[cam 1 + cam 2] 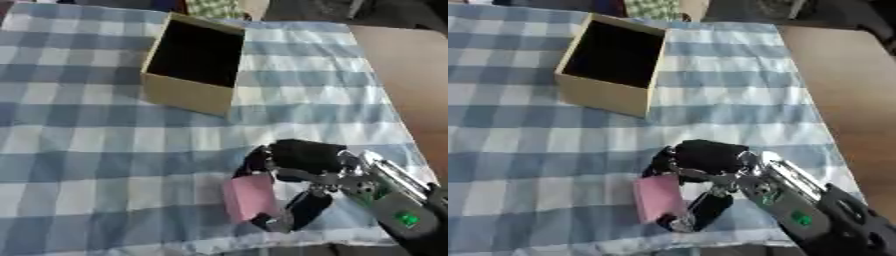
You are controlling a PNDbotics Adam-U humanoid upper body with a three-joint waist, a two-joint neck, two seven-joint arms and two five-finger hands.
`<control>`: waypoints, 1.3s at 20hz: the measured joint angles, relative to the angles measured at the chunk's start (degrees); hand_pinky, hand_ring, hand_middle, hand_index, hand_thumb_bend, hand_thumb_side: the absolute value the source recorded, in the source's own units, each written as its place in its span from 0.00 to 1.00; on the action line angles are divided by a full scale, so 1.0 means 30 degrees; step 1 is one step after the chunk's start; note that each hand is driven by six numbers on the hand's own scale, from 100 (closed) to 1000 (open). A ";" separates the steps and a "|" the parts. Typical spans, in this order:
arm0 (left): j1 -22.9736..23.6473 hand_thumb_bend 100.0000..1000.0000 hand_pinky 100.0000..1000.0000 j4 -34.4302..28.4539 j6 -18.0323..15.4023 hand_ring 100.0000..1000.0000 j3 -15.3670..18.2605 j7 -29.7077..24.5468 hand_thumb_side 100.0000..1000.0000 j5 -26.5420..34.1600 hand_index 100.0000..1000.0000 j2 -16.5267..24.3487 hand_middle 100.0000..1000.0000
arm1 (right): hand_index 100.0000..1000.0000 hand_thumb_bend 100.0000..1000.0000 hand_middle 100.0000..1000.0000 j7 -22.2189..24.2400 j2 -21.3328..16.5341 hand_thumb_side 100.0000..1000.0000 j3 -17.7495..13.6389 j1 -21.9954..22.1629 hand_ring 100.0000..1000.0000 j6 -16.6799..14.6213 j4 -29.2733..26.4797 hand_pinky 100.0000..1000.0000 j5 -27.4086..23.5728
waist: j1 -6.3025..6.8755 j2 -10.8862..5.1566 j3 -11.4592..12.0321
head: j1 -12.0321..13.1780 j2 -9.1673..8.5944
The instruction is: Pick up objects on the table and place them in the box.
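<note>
Checked cloth, open box, right hand with pink object.

A table (411, 75) is covered by a blue-and-white checked cloth (87, 150). A tan box (194, 62), open and dark inside, is set toward the far side of the cloth. The right hand (302, 165) is entered from the lower right, near the cloth's near edge, well apart from the box. A pink block-shaped object (251, 196) is pinched between its curled fingers and thumb.
</note>
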 measured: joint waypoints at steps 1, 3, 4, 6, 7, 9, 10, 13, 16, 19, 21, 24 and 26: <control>0.0001 0.24 0.44 0.0000 0.0004 0.54 0.0003 -0.0010 0.93 0.0000 0.75 -0.0001 0.58 | 0.68 0.08 0.43 -0.0114 0.0000 0.17 -0.0002 -0.0008 0.37 -0.0005 0.0000 0.48 0.0032 | 0.0000 0.0000 -0.0007 | -0.0005 0.0000; 0.0003 0.24 0.44 0.0000 0.0028 0.54 0.0019 -0.0044 0.94 0.0000 0.75 -0.0002 0.58 | 0.67 0.06 0.43 -0.0248 0.0000 0.12 -0.0006 -0.0153 0.36 0.0014 0.0000 0.48 0.0032 | 0.0000 0.0000 -0.0020 | -0.0030 0.0000; 0.0007 0.24 0.44 0.0000 0.0042 0.54 0.0036 -0.0060 0.94 -0.0001 0.75 -0.0002 0.58 | 0.67 0.05 0.44 -0.0289 -0.0004 0.12 -0.0012 -0.0235 0.37 0.0032 0.0000 0.48 0.0008 | 0.0000 0.0000 -0.0024 | -0.0045 0.0000; 0.0020 0.24 0.44 0.0000 0.0075 0.54 0.0067 -0.0100 0.94 -0.0005 0.75 -0.0003 0.58 | 0.67 0.01 0.44 -0.0296 -0.0044 0.10 -0.0023 -0.0423 0.36 0.0061 0.0000 0.47 -0.0177 | 0.0000 -0.0003 -0.0050 | -0.0073 0.0000; 0.0023 0.24 0.44 0.0000 0.0081 0.54 0.0094 -0.0114 0.94 -0.0010 0.75 -0.0004 0.58 | 0.67 0.00 0.44 -0.0267 -0.0111 0.08 -0.0049 -0.0531 0.36 0.0085 0.0000 0.46 -0.0351 | -0.0001 -0.0008 -0.0062 | -0.0080 0.0000; 0.0031 0.24 0.44 0.0000 0.0105 0.54 0.0103 -0.0162 0.94 -0.0041 0.75 -0.0004 0.58 | 0.65 0.00 0.43 -0.0139 -0.0308 0.04 -0.0127 -0.0825 0.35 0.0104 0.0000 0.46 -0.0823 | -0.0002 -0.0047 -0.0130 | -0.0081 0.0000; 0.0035 0.24 0.44 0.0000 0.0120 0.54 0.0105 -0.0193 0.94 -0.0053 0.75 -0.0005 0.58 | 0.65 0.00 0.43 -0.0043 -0.0426 0.02 -0.0183 -0.0988 0.35 0.0102 0.0000 0.46 -0.1135 | -0.0007 -0.0087 -0.0161 | -0.0078 0.0001; 0.0110 0.24 0.44 0.0000 0.0146 0.54 0.0112 -0.0232 0.94 -0.0068 0.75 -0.0007 0.58 | 0.63 0.00 0.42 0.0271 -0.0868 0.00 -0.0516 -0.1681 0.35 0.0152 0.0000 0.45 -0.2303 | -0.0024 -0.0129 -0.0175 | -0.0066 0.0001; 0.0166 0.24 0.44 0.0000 0.0182 0.54 0.0112 -0.0281 0.94 -0.0072 0.75 -0.0012 0.58 | 0.62 0.00 0.40 0.0620 -0.1345 0.00 -0.0906 -0.2598 0.34 0.0217 0.0000 0.44 -0.3496 | -0.0030 -0.0138 -0.0177 | -0.0062 0.0001; 0.0168 0.24 0.44 0.0000 0.0198 0.54 0.0113 -0.0312 0.94 -0.0074 0.75 -0.0012 0.58 | 0.61 0.00 0.39 0.0829 -0.1768 0.00 -0.1345 -0.3579 0.34 0.0260 0.0000 0.44 -0.4463 | -0.0030 -0.0134 -0.0171 | -0.0043 0.0001; 0.0166 0.24 0.44 0.0000 0.0188 0.54 0.0115 -0.0332 0.94 -0.0076 0.75 -0.0012 0.58 | 0.60 0.00 0.39 0.0863 -0.2049 0.00 -0.1711 -0.4230 0.33 0.0295 0.0000 0.44 -0.4889 | -0.0030 -0.0086 -0.0171 | -0.0013 0.0001; 0.0147 0.24 0.44 0.0000 0.0186 0.54 0.0115 -0.0360 0.94 -0.0079 0.75 -0.0012 0.58 | 0.60 0.00 0.39 0.0797 -0.2398 0.00 -0.2268 -0.5143 0.33 0.0324 0.0000 0.44 -0.5296 | -0.0022 0.0096 -0.0153 | 0.0009 0.0001; 0.0101 0.23 0.44 0.0000 0.0189 0.54 0.0124 -0.0363 0.93 -0.0081 0.75 -0.0012 0.58 | 0.60 0.00 0.39 0.0710 -0.2538 0.02 -0.2593 -0.5785 0.35 0.0351 0.0000 0.45 -0.5519 | 0.0005 0.0262 -0.0117 | 0.0006 -0.0023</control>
